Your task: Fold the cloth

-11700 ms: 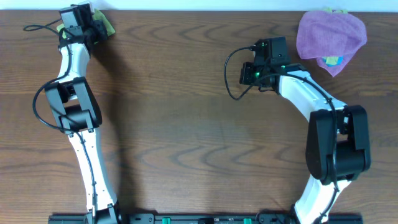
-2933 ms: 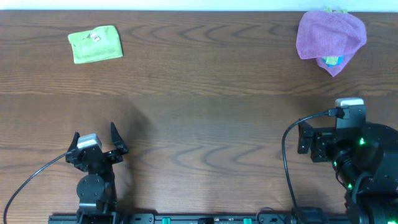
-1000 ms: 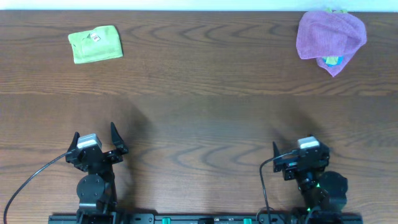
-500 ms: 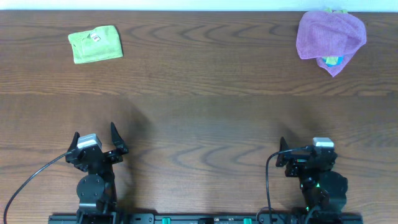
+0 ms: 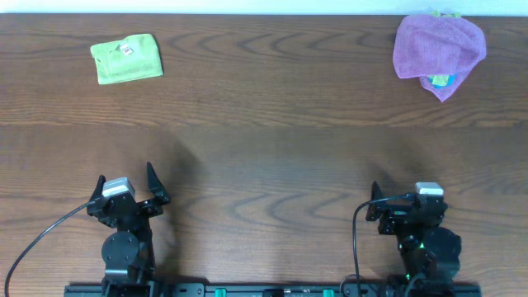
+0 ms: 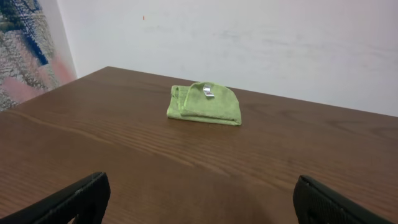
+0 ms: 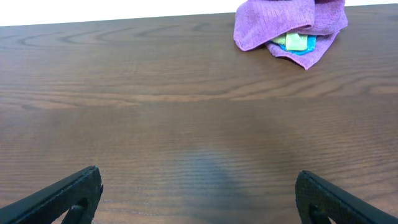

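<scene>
While overhead shows the cloth (image 5: pixel 126 58) lying compact at far left with left gripper (image 5: pixel 126 188) and right gripper (image 5: pixel 404 200) low, spread wide and empty, left wrist sees it well ahead and right wrist only a purple cloth (image 7: pixel 289 25), so the fold looks done and any next move is just a check.

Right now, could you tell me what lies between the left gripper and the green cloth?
Only bare table, from left gripper to cloth; left wrist view shows it.

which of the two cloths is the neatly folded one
The lime-green cloth at far left: a flat packet, white tag on top. The purple cloth lies bunched over a blue item.
</scene>
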